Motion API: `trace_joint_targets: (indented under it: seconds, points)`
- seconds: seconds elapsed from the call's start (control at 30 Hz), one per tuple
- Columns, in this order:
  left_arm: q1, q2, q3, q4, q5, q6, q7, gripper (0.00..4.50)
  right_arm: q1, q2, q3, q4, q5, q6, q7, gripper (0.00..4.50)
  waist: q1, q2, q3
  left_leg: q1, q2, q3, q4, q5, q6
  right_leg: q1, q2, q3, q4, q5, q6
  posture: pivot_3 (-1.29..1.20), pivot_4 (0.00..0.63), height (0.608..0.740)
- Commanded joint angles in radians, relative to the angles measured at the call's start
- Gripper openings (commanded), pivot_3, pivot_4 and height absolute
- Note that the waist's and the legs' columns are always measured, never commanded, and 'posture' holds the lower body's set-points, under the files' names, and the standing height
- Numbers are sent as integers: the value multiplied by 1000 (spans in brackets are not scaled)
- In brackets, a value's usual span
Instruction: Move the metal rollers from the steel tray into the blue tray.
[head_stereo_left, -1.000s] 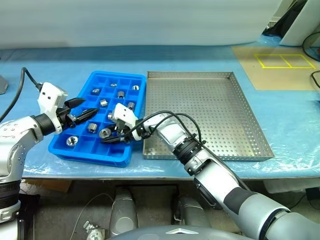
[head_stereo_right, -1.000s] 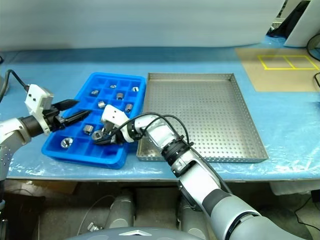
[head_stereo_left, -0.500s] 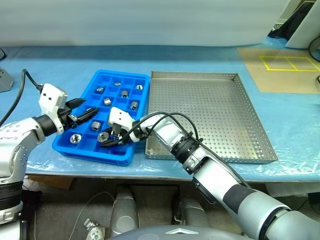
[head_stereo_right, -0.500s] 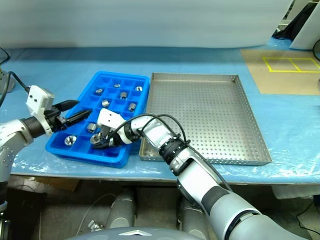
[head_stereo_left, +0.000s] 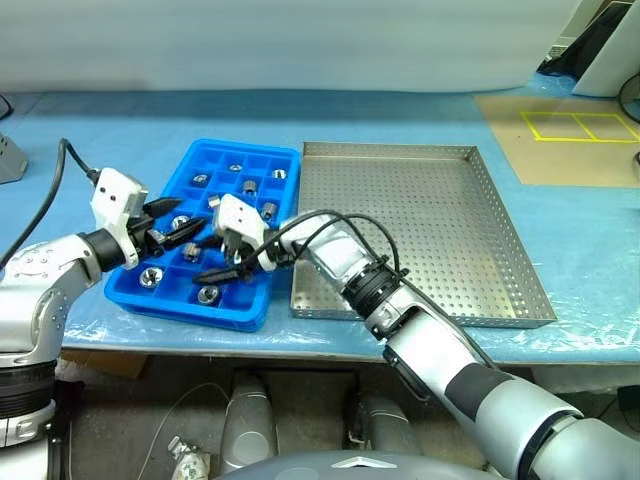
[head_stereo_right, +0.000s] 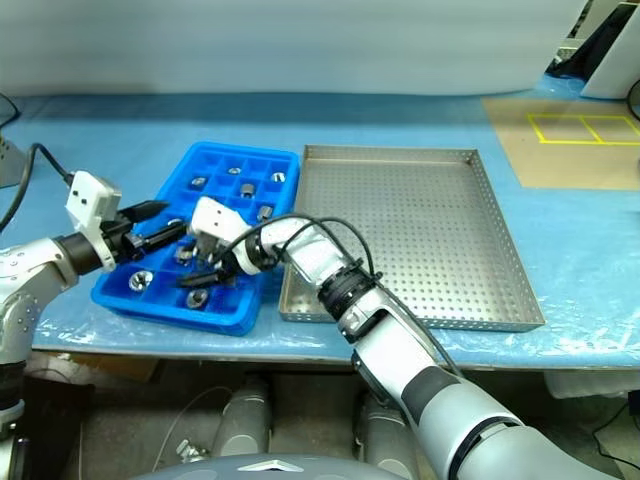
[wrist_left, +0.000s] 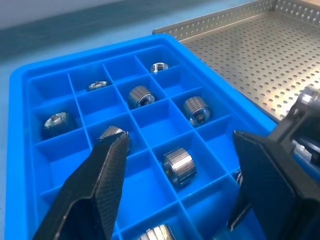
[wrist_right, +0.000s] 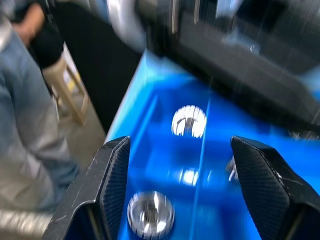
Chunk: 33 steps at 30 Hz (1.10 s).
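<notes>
Blue plastic sheeting covers the counter (head_stereo_left: 420, 110); both trays sit close to its near edge.

Nearest: the blue tray (head_stereo_left: 262, 300), just short of the near edge toward the counter's left end. The metal rollers (head_stereo_left: 208, 294) lie one to a compartment, scattered through its grid, each hole-up or on its side. One sits in the near row, directly beneath the right pincer (head_stereo_left: 222, 262).

Right pincer: arm crosses over from the right, reaching across the blue tray's near-right corner. Fingers stand apart, nothing between them; in the right wrist view a roller (wrist_right: 150, 214) lies in the cell below the gap. Judgement: a drop just made, pincer clear of the part.

Left pincer (head_stereo_left: 178, 228): hovers over the blue tray's left side, fingers apart and empty, tips aimed across the compartments toward the right pincer. Judgement: standing by, perhaps to steady or nudge parts.

Steel tray (head_stereo_left: 520, 300): touching or just beside the blue tray's right side, running back toward the counter's far edge. I see no roller on its perforated floor. Judgement: transfer at or near completion.

A person's legs and a stool (wrist_right: 70, 95) stand on the floor past the counter's left end.
</notes>
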Motion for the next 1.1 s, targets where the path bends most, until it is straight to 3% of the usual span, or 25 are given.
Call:
trace_joint_targets:
  seconds: [0.03,0.17,0.3,0.53,0.87,1.1]
  points:
    - [-16,-15,-35,14,6,-21,-9,3508,20,-131,-87,-184,26,39,30,3314,4,0,0,0,-1,0,0,0,0,1,0,0,0,0,0,137,150,740]
    - [-53,-25,-49,53,4,-37,-22,3508,112,-300,-90,-272,-19,44,30,3314,11,-1,-1,1,-2,0,3,1,-1,4,-3,-1,-1,0,1,97,150,740]
    - [-102,-55,-102,87,10,-51,-32,3508,237,-464,-138,-248,-91,41,-58,3314,-1,-1,0,2,-1,0,2,3,-5,4,-2,-1,0,0,1,54,150,740]
    - [-158,-165,-200,116,20,-62,-21,3508,416,-638,-297,-326,-86,118,-181,3314,-7,1,-1,2,-2,1,3,3,-5,4,-2,1,0,0,1,-12,150,740]
    - [-244,-304,-310,242,82,-128,-35,3508,475,-696,-495,-465,-36,216,-319,3314,-44,2,-1,5,-2,3,5,2,-3,6,0,5,0,1,1,-136,150,740]
    - [-289,-334,-342,326,116,-176,-85,3508,547,-678,-521,-559,-19,273,-392,3314,-59,2,-1,6,-2,4,5,1,-1,6,1,6,-2,1,1,-192,150,740]
